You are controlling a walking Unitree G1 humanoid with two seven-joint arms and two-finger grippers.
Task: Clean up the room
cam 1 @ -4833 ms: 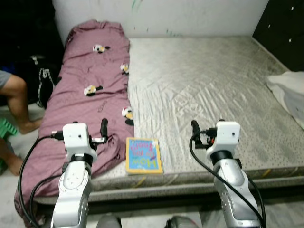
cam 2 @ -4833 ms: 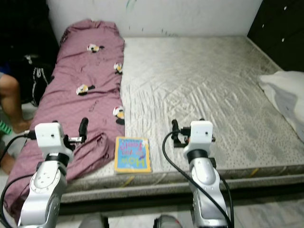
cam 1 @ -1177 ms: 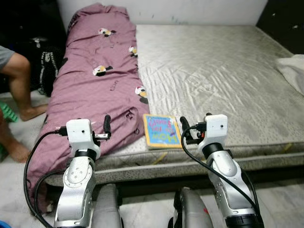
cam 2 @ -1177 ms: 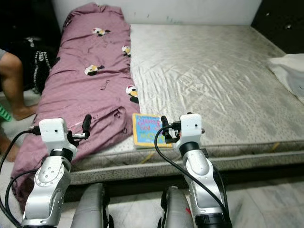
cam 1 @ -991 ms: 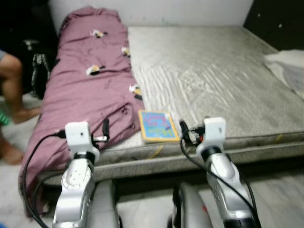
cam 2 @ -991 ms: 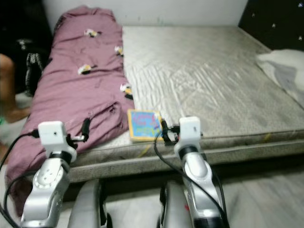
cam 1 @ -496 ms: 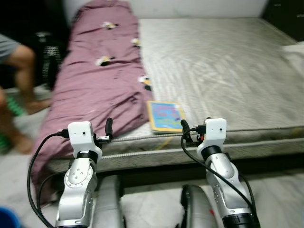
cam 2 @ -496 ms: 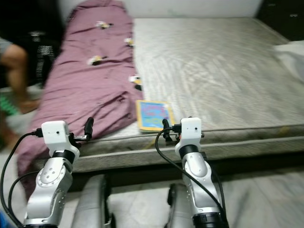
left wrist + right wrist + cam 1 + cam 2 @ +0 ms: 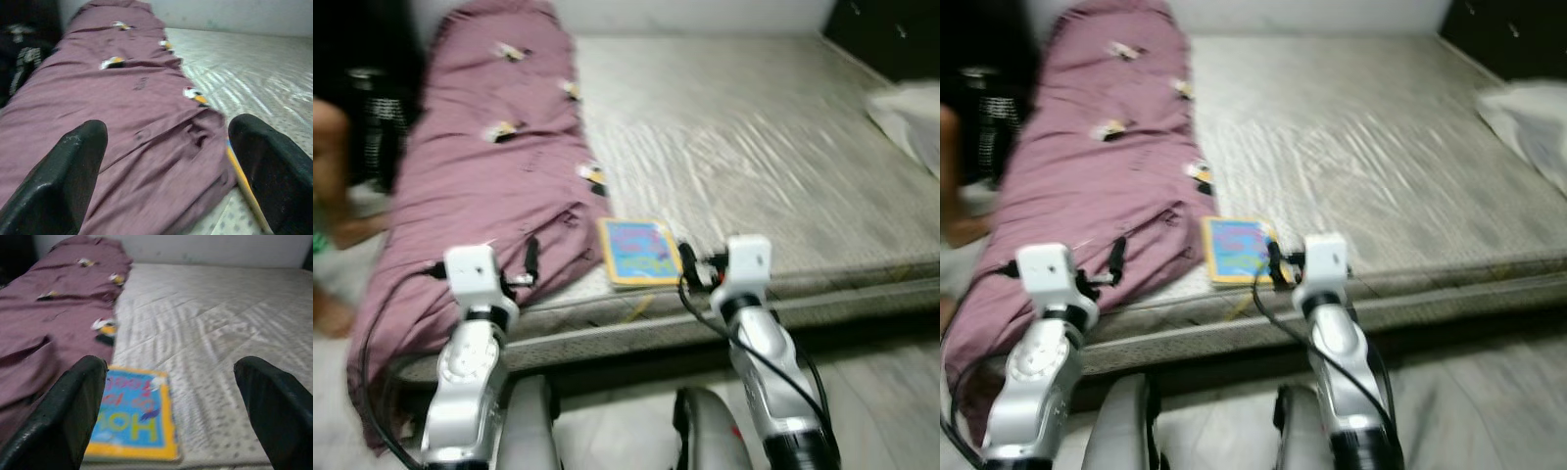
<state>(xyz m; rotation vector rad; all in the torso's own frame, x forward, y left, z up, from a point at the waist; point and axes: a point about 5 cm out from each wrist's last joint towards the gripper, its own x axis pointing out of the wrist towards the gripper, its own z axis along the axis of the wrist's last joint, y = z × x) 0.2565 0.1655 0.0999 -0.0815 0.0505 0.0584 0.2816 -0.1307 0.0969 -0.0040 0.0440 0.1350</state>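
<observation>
I stand at the near edge of the bed (image 9: 783, 157), both arms raised in front of me and neither touching anything. My left claw (image 9: 166, 166) is spread wide and empty, its fingers (image 9: 58, 181) framing the mauve quilt (image 9: 489, 166) that runs along the bed's left edge, from the far end to the near left corner, where it hangs over the side. My right claw (image 9: 181, 406) is also spread and empty, held just short of the bed's near edge with the picture book (image 9: 132, 418) between its fingers in the wrist view. The book, blue with a yellow border, lies flat at the near edge, just beside the quilt. A white pillow (image 9: 911, 108) sits at the bed's right edge. A person's leg (image 9: 333, 186) shows past the left edge.
</observation>
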